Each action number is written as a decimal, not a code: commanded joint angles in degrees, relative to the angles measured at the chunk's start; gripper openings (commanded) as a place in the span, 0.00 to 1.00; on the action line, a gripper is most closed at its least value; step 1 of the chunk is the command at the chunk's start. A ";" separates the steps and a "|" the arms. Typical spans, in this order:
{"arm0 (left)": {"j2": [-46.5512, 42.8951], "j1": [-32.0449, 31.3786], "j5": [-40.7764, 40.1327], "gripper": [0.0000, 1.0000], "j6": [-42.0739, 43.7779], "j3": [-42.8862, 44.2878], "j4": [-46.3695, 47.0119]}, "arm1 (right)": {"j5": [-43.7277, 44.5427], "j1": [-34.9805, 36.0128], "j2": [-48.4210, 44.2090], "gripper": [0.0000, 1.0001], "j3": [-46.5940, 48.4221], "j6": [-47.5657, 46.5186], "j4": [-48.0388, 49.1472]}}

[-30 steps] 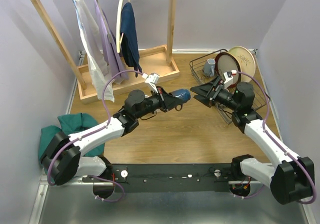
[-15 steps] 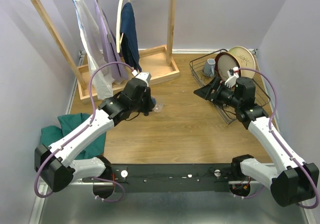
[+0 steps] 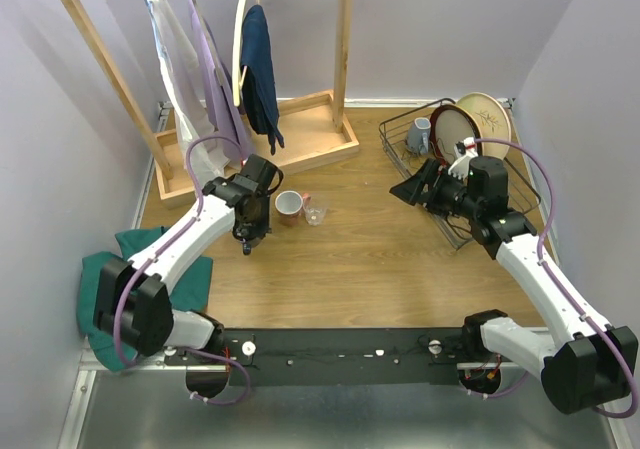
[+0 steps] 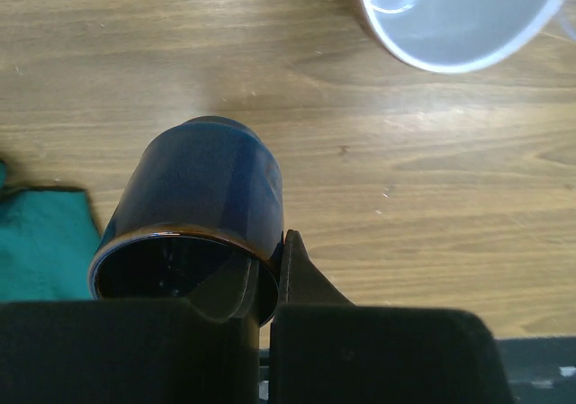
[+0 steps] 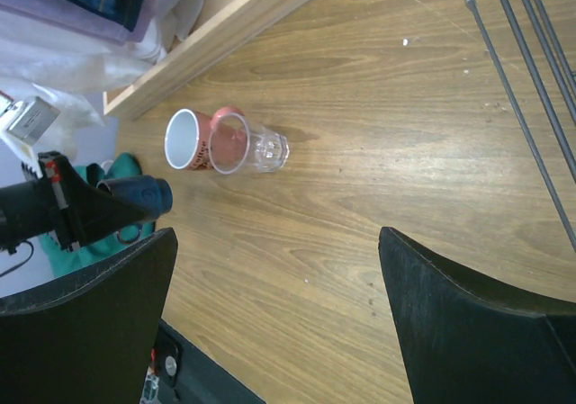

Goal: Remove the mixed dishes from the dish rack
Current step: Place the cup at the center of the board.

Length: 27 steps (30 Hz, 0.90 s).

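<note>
Nearest the bases, at 8 o'clock, a green cloth lies bunched at the edge of the worktop. Just past it, at 9 o'clock, the left end effector points down and is clenched on the rim of a dark blue mug, one finger inside the lip and one outside. Whether the mug's base touches the wood yet, I cannot tell.

One step farther, at 11 o'clock, the pink mug and the clear glass stand side by side, touching or nearly so, already out on the worktop. The blue mug looks bound for a spot just beside them.

Across at 2 o'clock, the right end effector hangs empty with its jaws spread wide, near the front of the dish rack.

Inside the rack, the red-rimmed plate and the twig-marked plate stand upright, with a grey mug at their left. At the far back left stands the wooden clothes rack.

So the unloading is partway done. Next call: the left sets the blue mug down upright and lets go, clear of its neighbours, while the right reaches into the rack for the grey mug or a plate.
</note>
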 commanded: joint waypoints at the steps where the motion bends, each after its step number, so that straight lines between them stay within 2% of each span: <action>1: 4.80 3.40 2.74 0.00 5.38 1.08 4.24 | 2.73 0.26 -0.53 1.00 1.02 -1.82 -2.69; 6: 10.94 4.55 3.53 0.00 7.75 3.97 5.30 | 3.70 0.26 -1.50 1.00 0.85 -2.87 -3.83; 15: 16.32 4.63 6.61 0.03 9.25 6.70 7.40 | 4.40 0.17 -1.50 1.00 1.02 -4.11 -5.24; 18: 16.67 4.63 7.05 0.08 9.25 6.62 8.37 | 4.31 0.26 -0.98 1.00 1.28 -4.11 -5.15; 27: 16.33 4.72 6.87 0.34 9.43 5.39 9.16 | 3.70 0.17 0.78 1.00 2.25 -5.33 -4.80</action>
